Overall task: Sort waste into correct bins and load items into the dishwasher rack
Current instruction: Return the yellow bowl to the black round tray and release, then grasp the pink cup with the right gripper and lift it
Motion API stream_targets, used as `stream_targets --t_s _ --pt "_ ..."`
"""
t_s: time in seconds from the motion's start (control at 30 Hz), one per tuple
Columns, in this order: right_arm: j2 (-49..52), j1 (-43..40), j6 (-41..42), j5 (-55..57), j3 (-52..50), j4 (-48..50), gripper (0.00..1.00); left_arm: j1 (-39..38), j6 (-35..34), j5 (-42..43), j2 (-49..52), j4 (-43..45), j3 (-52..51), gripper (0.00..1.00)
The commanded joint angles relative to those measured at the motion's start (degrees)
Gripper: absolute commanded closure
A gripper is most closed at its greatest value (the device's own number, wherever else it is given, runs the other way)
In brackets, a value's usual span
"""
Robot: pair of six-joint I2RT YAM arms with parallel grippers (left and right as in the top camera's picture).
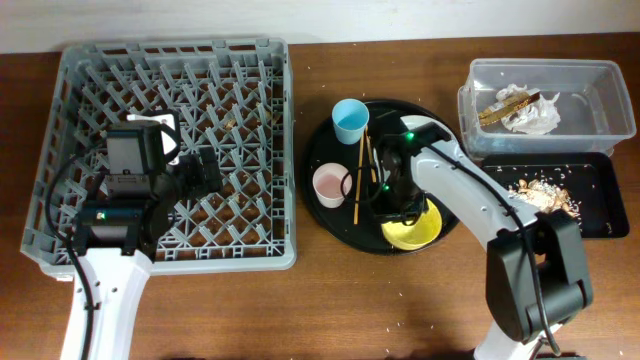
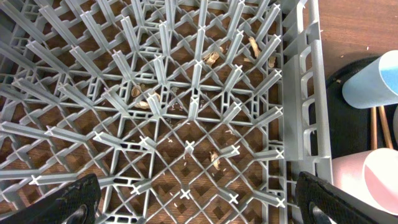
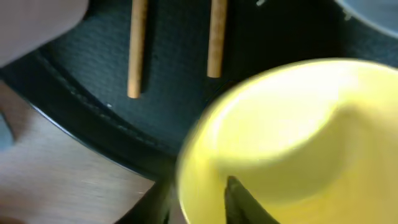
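A large round black plastic tray (image 1: 335,228) lies on the brown wooden worktop (image 1: 400,310), slightly toward 3 o'clock from its middle. A plain white wall (image 1: 400,15) borders the 12 o'clock edge. Up close, the tray's floor (image 3: 81,62) is finely textured, with bare worktop (image 3: 62,174) beyond its curved rim at 7 o'clock.

The yellow bowl (image 3: 298,137) sits blurred right under the hand, one dark fingertip (image 3: 239,198) inside its rim; just beyond, two chopsticks (image 3: 214,37) lie on the round black tray (image 3: 81,81), wooden table (image 3: 56,180) alongside
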Motion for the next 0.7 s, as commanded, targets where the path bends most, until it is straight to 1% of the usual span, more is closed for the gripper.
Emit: stream_targets --t_s 0.0,0.07,0.13,0.17,0.2,0.23,0.37,0.43,0.47,0.53,0.57,0.6,0.67 --pt "-0.8 0.6 0.4 0.5 -0.3 0.5 0.57 0.4 0.9 0.6 0.0 0.1 0.8 0.01" --pt "-0.8 0.5 0.4 -1.2 1.1 0.3 0.57 0.4 0.9 0.6 0.0 0.1 0.8 0.01" --pt "-0.8 -0.7 0.4 -4.8 7.0 -0.9 0.56 0.4 0.9 0.6 0.0 0.1 0.8 0.01" --pt "-0.8 -1.0 0.5 -6.0 11.1 -1.0 0.53 0.4 0.9 0.6 0.0 0.1 0.8 0.01" --pt "-0.8 -1.0 0.7 -6.2 13.2 -0.8 0.51 0.4 0.9 0.6 0.0 0.1 0.8 0.01" --pt "-0.8 -0.9 2.2 -6.2 15.6 0.6 0.48 0.4 0.9 0.6 0.0 0.1 0.8 0.01" --pt "1.3 0.4 9.0 -5.5 15.4 7.6 0.47 0.4 0.9 0.6 0.0 0.1 0.8 0.01" --pt "3.5 1.1 11.6 -3.6 15.3 8.5 0.48 0.4 0.9 0.6 0.0 0.1 0.8 0.01" --pt "5.0 1.4 12.3 -2.9 15.3 9.2 0.49 0.4 0.9 0.6 0.0 0.1 0.8 0.01" --pt "7.5 1.8 12.7 -2.8 15.3 9.8 0.56 0.4 0.9 0.6 0.0 0.2 0.8 0.01" --pt "9.2 1.8 12.9 -2.7 15.3 9.7 0.65 0.4 0.9 0.6 0.0 0.2 0.8 0.01" --pt "9.7 1.8 12.9 -2.7 15.3 9.7 0.70 0.4 0.9 0.7 0.0 0.2 0.8 0.01" --pt "11.0 1.8 12.8 -2.0 15.3 9.6 0.76 0.4 0.9 0.7 0.0 0.1 0.8 0.01"
